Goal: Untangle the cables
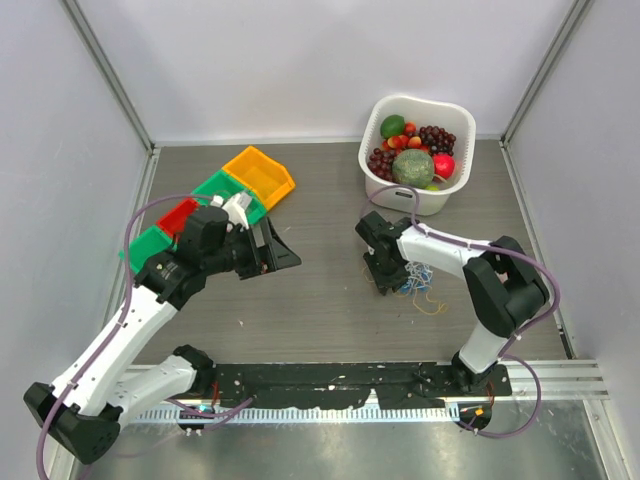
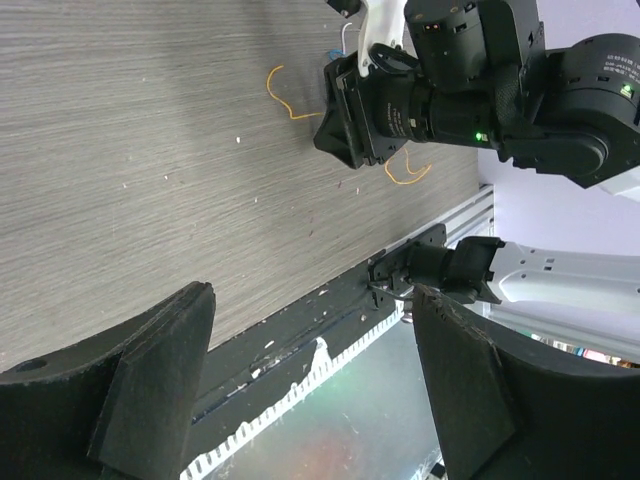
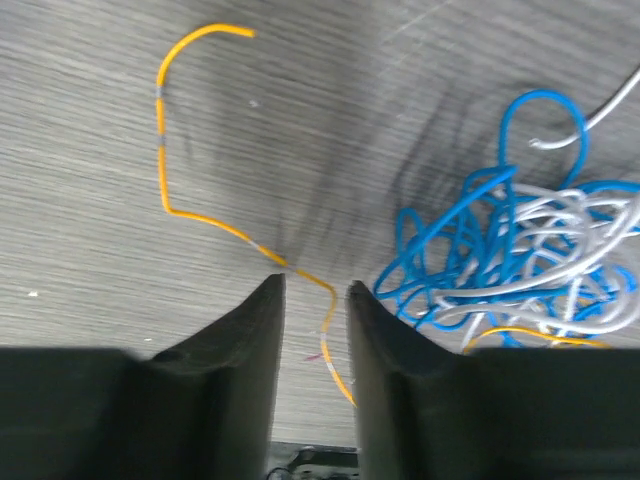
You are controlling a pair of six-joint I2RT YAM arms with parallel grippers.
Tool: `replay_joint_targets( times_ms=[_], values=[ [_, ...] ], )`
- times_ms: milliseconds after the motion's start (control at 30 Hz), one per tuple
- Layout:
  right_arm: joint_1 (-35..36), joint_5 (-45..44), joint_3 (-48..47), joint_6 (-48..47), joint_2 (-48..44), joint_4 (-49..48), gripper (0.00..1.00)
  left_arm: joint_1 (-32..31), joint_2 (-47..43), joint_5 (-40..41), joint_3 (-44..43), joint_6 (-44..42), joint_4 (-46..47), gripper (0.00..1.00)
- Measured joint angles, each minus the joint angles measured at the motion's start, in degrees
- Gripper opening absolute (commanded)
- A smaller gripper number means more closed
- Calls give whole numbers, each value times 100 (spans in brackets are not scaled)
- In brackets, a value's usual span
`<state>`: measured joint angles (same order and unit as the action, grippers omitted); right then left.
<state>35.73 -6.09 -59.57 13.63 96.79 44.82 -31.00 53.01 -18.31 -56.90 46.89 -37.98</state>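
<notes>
The bunch of thin looped cables (image 1: 420, 278), mostly blue and white with yellow-orange strands, lies on the grey wood-grain table (image 1: 320, 310) just in front of the white plastic basket (image 1: 378, 185) of fruit (dark grapes among green and red pieces). The right gripper (image 1: 386, 285) stands at the bunch's edge on the basket's near side. Its jaws are a narrow gap apart, and one loose yellow-orange wire (image 3: 200, 215) runs through the gap unpinched. The left gripper (image 1: 282, 252) hovers well to the left of the basket, its jaws wide apart and holding nothing.
</notes>
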Motion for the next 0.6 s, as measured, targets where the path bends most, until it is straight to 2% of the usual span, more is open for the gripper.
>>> replay_joint_targets(
  times_ms=[100,133,200,233,433,500,600],
  values=[
    [98,129,22,20,0,-61,26,0,-26,50,-4,48,-92,83],
    [116,157,22,44,0,-87,22,0,-26,79,-9,48,-122,83],
    [179,175,22,96,0,-105,12,0,-24,155,-55,44,-216,82],
    [203,173,22,136,-2,-103,1,0,-4,181,-107,44,-267,82],
    [249,118,-254,330,-503,289,1,0,361,118,-485,-4,-232,82],
    [247,116,-680,393,-911,481,1,0,472,35,-507,-70,-96,82],
    [232,118,-1818,577,-1517,588,1,0,544,-155,-509,-87,223,83]
  ],
)
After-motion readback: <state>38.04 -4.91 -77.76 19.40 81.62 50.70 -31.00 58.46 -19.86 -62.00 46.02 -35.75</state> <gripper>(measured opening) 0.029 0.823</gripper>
